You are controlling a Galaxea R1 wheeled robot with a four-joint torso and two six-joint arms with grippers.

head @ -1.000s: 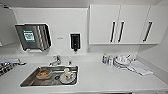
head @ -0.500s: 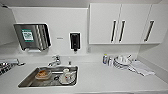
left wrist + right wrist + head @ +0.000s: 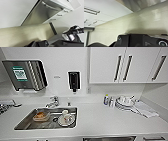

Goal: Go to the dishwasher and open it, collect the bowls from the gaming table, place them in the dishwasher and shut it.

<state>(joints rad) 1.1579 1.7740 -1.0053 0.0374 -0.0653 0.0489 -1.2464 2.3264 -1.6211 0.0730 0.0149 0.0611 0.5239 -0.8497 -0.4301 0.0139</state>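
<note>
Robot faces counter (image 3: 100,119); sink (image 3: 47,118) at 8 o'clock holds cup, dish. Plates (image 3: 125,103) at 3 o'clock. Dishwasher (image 3: 41,13) steel front with bar handle near left wrist, judged shut. Claws: opening cannot be told. Likely lined up for handle reach.

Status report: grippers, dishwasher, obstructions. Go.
Grippers: finger state unreadable. Dishwasher shut, steel front and bar handle in left wrist view. Head view faces counter, dishes in sink. Nothing seen blocking the door.
</note>
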